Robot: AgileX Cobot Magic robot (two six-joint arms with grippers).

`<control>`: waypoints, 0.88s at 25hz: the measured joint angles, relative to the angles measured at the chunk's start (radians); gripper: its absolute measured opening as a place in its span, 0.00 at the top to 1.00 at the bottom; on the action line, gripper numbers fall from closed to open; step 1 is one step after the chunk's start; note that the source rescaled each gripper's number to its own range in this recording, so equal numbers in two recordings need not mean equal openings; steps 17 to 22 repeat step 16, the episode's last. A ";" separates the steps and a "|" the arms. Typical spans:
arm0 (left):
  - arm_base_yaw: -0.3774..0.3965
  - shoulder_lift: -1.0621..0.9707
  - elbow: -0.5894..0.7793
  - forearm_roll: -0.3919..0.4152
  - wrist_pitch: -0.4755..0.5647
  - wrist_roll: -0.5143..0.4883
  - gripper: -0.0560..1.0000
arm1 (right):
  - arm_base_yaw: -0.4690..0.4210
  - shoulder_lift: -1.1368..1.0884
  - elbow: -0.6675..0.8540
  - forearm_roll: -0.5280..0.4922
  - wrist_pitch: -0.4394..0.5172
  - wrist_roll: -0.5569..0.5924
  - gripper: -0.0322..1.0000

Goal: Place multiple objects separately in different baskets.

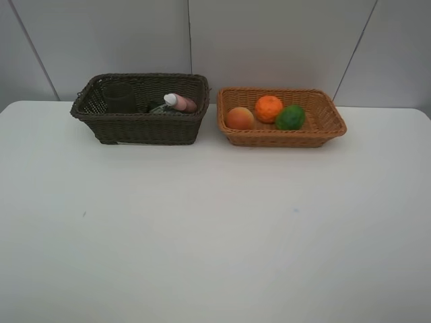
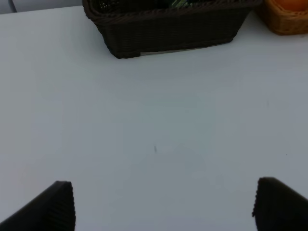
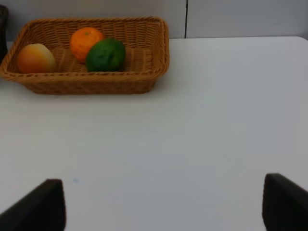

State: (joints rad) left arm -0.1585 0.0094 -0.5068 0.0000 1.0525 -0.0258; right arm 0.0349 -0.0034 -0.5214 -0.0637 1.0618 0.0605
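The dark brown basket [image 1: 140, 128] stands at the back left and holds a translucent cup [image 1: 119, 97], a pink white-capped bottle [image 1: 180, 102] and a dark flat bottle [image 1: 159, 108]. To its right, the tan basket [image 1: 316, 131] holds a peach-like fruit [image 1: 239, 118], an orange [image 1: 269, 108] and a green fruit [image 1: 290, 118]. The same three fruits [image 3: 106, 55] show in the right wrist view. My left gripper [image 2: 163, 204] is open over bare table, well short of the dark basket [image 2: 168, 33]. My right gripper [image 3: 163, 204] is open too, with nothing between its fingers, short of the tan basket [image 3: 96, 84].
The white table [image 1: 215, 229] runs wide in front of both baskets. A grey panelled wall [image 1: 269, 40] stands just behind them. Neither arm shows in the exterior view.
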 joint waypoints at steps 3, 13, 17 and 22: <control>0.000 0.000 0.000 0.000 0.000 0.000 0.04 | 0.000 0.000 0.000 0.000 0.000 0.000 0.36; 0.002 0.000 0.000 0.000 0.000 0.000 0.04 | 0.000 0.000 0.000 0.000 0.000 0.000 0.36; 0.005 0.000 0.000 0.000 0.000 0.000 0.04 | 0.000 0.000 0.000 0.000 0.000 0.000 0.36; 0.005 0.000 0.000 0.000 0.000 0.000 0.04 | 0.000 0.000 0.000 0.000 0.000 0.000 0.36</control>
